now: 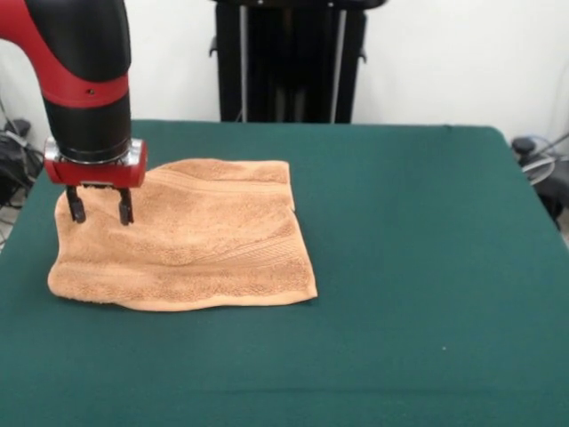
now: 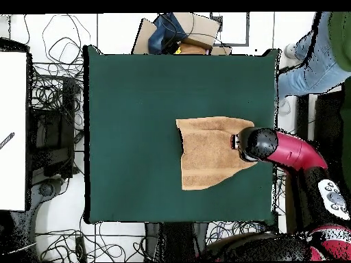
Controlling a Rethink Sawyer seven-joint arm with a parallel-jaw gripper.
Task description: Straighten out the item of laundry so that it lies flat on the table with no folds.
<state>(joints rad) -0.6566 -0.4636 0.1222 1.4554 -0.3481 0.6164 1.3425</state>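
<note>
Though the tabletop [image 1: 427,267] had room to spare, the towel [image 1: 196,240] lay near one side edge, seemingly doubled and rippled. We noted the end effector [image 1: 100,206] over its corner, fingers apart, holding nothing. Risk: pinching both layers would drag rather than unfold.

You have a dark green bench [image 1: 427,267] with one tan towel [image 1: 191,240] lying on it, left of centre.
</note>
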